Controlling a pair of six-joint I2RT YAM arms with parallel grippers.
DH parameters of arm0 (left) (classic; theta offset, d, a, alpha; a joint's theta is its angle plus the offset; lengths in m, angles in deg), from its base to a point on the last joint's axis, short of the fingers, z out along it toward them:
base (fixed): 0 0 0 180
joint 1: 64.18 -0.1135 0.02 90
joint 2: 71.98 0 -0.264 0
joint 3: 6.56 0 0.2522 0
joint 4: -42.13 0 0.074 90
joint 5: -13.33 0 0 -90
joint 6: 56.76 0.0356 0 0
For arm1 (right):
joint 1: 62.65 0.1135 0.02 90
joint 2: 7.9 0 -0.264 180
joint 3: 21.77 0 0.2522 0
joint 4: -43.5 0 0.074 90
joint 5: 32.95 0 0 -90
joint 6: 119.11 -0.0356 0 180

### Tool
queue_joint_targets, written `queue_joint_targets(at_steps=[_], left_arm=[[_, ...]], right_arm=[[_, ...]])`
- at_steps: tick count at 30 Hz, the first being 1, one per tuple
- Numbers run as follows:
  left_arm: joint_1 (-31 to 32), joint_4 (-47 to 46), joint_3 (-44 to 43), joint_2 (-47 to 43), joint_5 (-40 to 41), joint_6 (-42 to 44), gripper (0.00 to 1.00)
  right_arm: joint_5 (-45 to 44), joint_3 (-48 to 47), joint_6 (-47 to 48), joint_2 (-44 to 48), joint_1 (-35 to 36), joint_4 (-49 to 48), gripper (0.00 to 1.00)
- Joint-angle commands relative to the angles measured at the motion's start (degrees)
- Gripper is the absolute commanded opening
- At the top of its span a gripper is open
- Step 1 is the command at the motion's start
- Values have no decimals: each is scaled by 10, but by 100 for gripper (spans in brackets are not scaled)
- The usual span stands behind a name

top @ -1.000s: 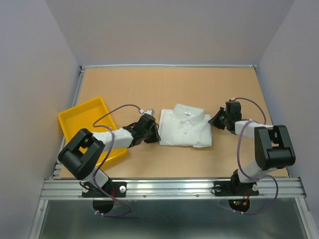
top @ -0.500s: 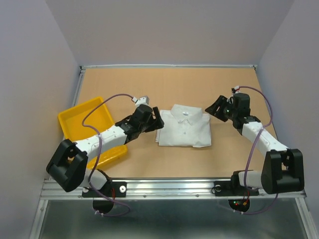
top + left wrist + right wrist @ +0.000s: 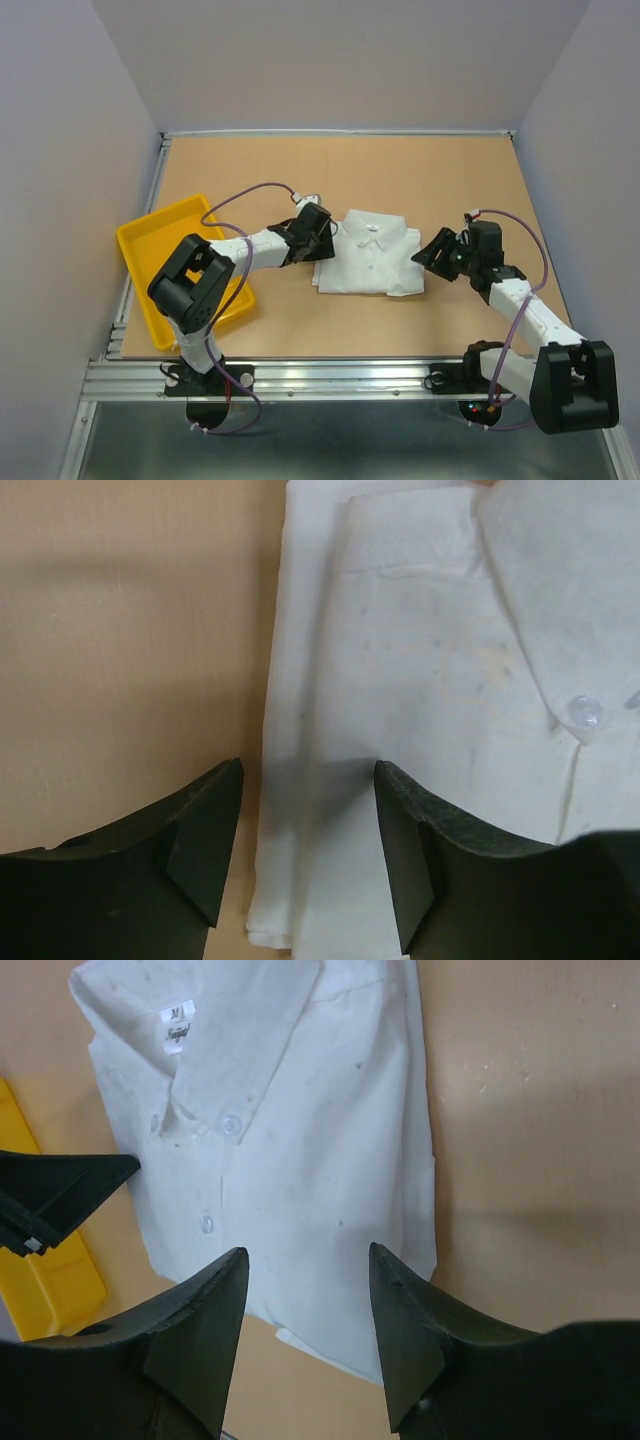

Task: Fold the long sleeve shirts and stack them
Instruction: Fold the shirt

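Note:
A folded white long sleeve shirt [image 3: 370,262] lies in the middle of the table, collar toward the far side. My left gripper [image 3: 322,240] is open at the shirt's left edge; in the left wrist view its jaws [image 3: 308,780] straddle that edge of the shirt [image 3: 450,680] as they close. My right gripper [image 3: 428,252] is open just right of the shirt; in the right wrist view its jaws [image 3: 308,1260] hover above the shirt's [image 3: 290,1160] right part. Neither gripper holds anything.
A yellow tray [image 3: 180,262] sits at the left of the table, under the left arm, and shows in the right wrist view [image 3: 50,1280]. The table's walls rise at the back and sides.
The left gripper moved a little toward the far side along the shirt's left edge. The right gripper moved nearer and up beside the shirt's right edge. The shirt stayed put.

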State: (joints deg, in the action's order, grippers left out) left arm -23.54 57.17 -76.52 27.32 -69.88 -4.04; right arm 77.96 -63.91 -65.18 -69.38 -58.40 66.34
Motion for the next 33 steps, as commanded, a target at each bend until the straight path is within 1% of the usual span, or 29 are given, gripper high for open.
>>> queue_joint_targets(at_steps=[1, 2, 3, 5, 6, 7, 9, 10, 13, 16, 21, 24, 25, 28, 29, 33], left_arm=[[-2, 1, -24, 5, -6, 7, 56], [-2, 0, -23, 7, -6, 6, 54], [-2, 0, -22, 8, -6, 5, 45], [-2, -2, -17, 9, -9, -1, 32], [-2, -6, -15, 9, -8, -3, 20], [-2, -8, -8, 8, -11, -5, 13], [-2, -10, 0, 4, -15, -10, 10], [-2, -9, 4, 3, -19, -12, 10], [-2, -36, 18, -1, -36, -24, 6], [-2, -69, 38, -16, -60, -44, 6], [-3, -74, 50, -19, -57, -59, 6], [-7, -78, 58, -16, -55, -67, 6], [-9, -80, 64, -14, -54, -72, 6], [-15, -89, 74, -11, -56, -78, 5], [-20, -92, 80, -10, -56, -82, 5], [-25, -102, 93, -15, -59, -91, 5]], right_arm=[[26, 14, -15, 26, 9, -12, 56], [28, 15, -18, 27, 10, -11, 56], [28, 17, -19, 27, 11, -12, 56], [29, 24, -22, 31, 13, -12, 55], [28, 26, -24, 35, 15, -12, 54], [28, 27, -25, 42, 15, -12, 50], [29, 27, -29, 55, 16, -12, 46], [29, 25, -30, 59, 16, -13, 43], [49, 16, -33, 51, 17, -13, 38], [52, 17, -38, 46, 23, -19, 38], [38, 51, -55, 24, 23, -40, 37], [-18, 90, -75, 19, 22, -46, 31], [-50, 112, -82, 22, 22, -47, 28], [-93, 144, -109, 37, 22, -47, 25], [-101, 164, -125, 50, 21, -47, 24], [-115, 186, -160, 96, 21, -45, 23]])
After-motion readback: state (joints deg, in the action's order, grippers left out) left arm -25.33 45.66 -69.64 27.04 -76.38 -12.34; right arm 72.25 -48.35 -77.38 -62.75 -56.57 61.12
